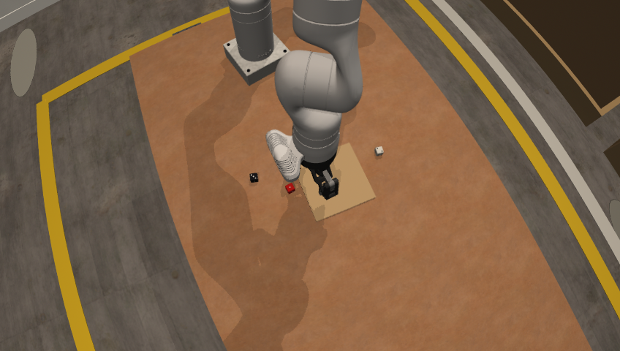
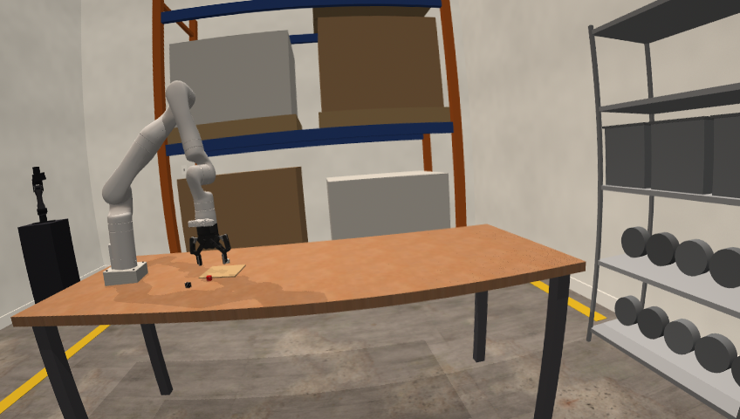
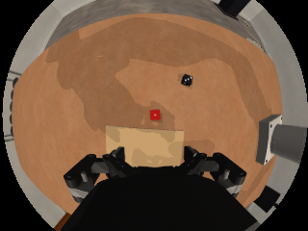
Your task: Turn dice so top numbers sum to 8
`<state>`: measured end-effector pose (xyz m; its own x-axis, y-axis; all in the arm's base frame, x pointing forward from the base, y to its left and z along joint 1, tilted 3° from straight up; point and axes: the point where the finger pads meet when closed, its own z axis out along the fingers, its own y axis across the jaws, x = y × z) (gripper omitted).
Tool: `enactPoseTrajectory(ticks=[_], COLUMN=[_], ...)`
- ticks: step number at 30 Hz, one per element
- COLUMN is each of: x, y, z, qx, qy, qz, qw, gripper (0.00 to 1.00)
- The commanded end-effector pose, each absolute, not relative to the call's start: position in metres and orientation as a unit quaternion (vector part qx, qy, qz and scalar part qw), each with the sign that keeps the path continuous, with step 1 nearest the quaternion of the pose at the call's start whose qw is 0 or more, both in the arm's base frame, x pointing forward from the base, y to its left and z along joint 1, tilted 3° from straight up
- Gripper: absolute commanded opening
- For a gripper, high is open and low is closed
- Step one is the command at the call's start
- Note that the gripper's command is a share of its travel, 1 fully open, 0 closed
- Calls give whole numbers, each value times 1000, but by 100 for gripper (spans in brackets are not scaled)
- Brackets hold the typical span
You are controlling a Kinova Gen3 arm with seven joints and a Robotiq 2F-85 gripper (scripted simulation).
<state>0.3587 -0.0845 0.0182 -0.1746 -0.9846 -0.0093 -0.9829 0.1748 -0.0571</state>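
A tan square mat point(image 1: 341, 184) lies flat on the wooden table. A red die point(image 1: 289, 187) sits on the table just off the mat's left edge. A black die point(image 1: 254, 177) lies further left, and a white die point(image 1: 379, 150) lies to the right of the mat; none is on the mat. My gripper point(image 1: 325, 184) is open and empty, hovering above the left part of the mat. In the wrist view the red die point(image 3: 154, 115) lies just beyond the mat point(image 3: 146, 145), and the black die point(image 3: 187, 80) farther off. In the side view the gripper point(image 2: 209, 249) hangs above the mat point(image 2: 225, 270).
The arm's base point(image 1: 255, 56) stands at the far end of the table. Metal shelves point(image 2: 674, 207) with grey bins stand to the right, and a rack with boxes point(image 2: 311, 119) stands behind the table.
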Motion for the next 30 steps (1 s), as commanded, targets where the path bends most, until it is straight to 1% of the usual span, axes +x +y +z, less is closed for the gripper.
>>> enactPoseTrajectory(ticks=[1,30], x=[359,360], y=[-85,-79], z=[19,19], qx=[-642,-642], qy=[766,766], qz=[-19,-19], qw=[22,22], gripper=[100,100])
